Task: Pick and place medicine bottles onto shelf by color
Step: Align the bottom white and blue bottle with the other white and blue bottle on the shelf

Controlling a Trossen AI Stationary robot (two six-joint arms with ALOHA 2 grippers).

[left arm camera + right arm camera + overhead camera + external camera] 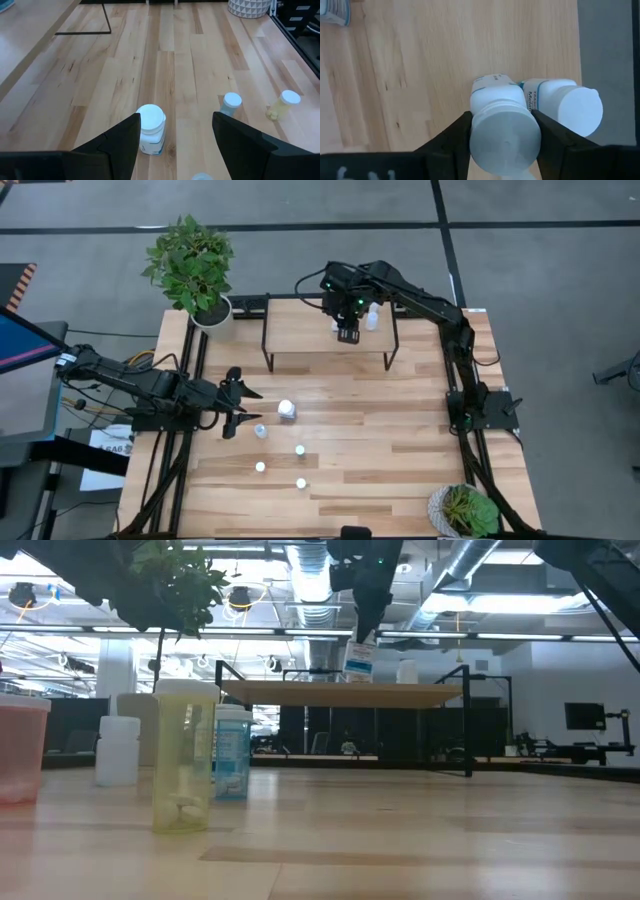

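The shelf (300, 332) stands at the table's far middle. My right gripper (347, 332) is over it, shut on a white bottle (502, 120). A second white bottle (372, 317) stands on the shelf right beside it, and a third shows at the edge of the right wrist view (332, 12). My left gripper (240, 412) is open and empty at the table's left. A chunky white bottle (287, 410) stands on the table just ahead of it. A pale blue bottle (260, 430) and three small ones (299, 450) (260, 467) (300, 482) stand nearer. My right gripper pinches the white bottle's top, at its cap and shoulder (477, 125), between its two fingers. The fingers come from above, pointing down. The bottle is upright below them (359, 660), its base at or just above the shelf board; I cannot tell whether it touches.
A potted plant (195, 265) stands at the far left corner and another (465, 510) at the near right corner. The shelf's black legs (266, 350) stand on the table. Bare wood lies to the right of the bottles.
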